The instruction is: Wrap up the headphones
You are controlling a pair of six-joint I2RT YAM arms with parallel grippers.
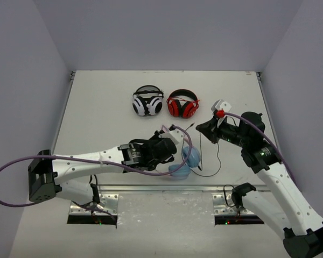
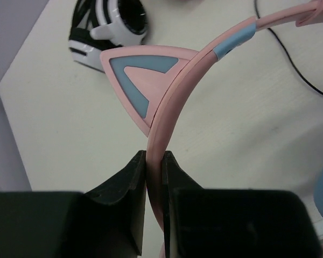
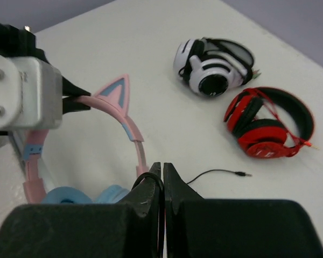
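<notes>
The headphones [image 1: 180, 170], with light blue ear cups and a pink cat-ear headband [image 2: 177, 91], sit at the table's near middle. My left gripper [image 1: 171, 138] is shut on the headband, which runs up between its jaws [image 2: 153, 161] just below one cat ear [image 2: 142, 75]. My right gripper [image 1: 204, 130] is to the right of the headphones, raised above the table. It is shut on the thin black cable [image 1: 218, 161], which loops over one finger [image 3: 145, 180] in the right wrist view [image 3: 162, 169]. The cable's plug end [image 3: 242, 173] lies loose on the table.
White-and-black headphones [image 1: 147, 102] and red-and-black headphones [image 1: 182, 104] lie side by side at the back middle of the table. They also show in the right wrist view [image 3: 215, 67] [image 3: 269, 123]. Grey walls enclose the table on three sides.
</notes>
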